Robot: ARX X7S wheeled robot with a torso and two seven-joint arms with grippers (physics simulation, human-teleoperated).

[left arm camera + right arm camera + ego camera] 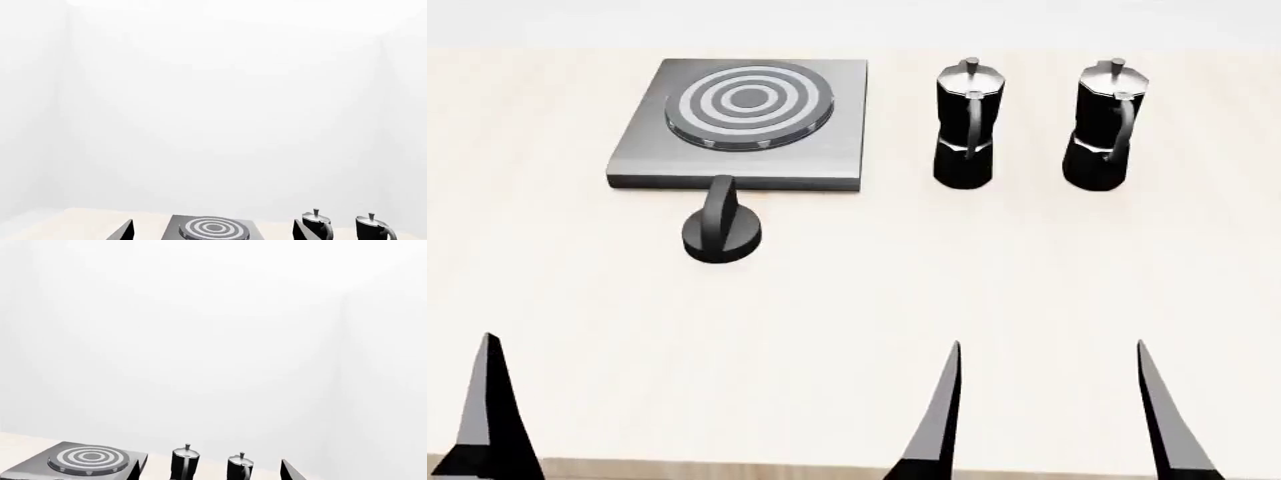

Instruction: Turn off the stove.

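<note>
1. Black and pointed, one fingertip of the left gripper (491,400) rises at the near left edge of the head view; its partner is out of frame there. In the left wrist view two dark fingertips (125,231) stand wide apart with the burner between them, so the jaws are spread and hold nothing.
2. Brushed-grey, the stove (641,140) lies flat on the pale wooden table (854,300), far left of centre, its round burner (747,103) showing alternating pale and dark rings.
3. Just in front of the slab's near edge sits the black knob (722,232), its ridge pointing away from the robot toward the slab; whether it touches the slab I cannot tell.
4. Right of the stove, well apart from it, two black-and-silver moka pots stand upright side by side: the nearer pot (966,125) and the outer pot (1105,125).
5. At the near right, the right gripper (1048,410) shows two dark fingers spread wide with bare table between them, gripping nothing, well short of the knob.
</note>
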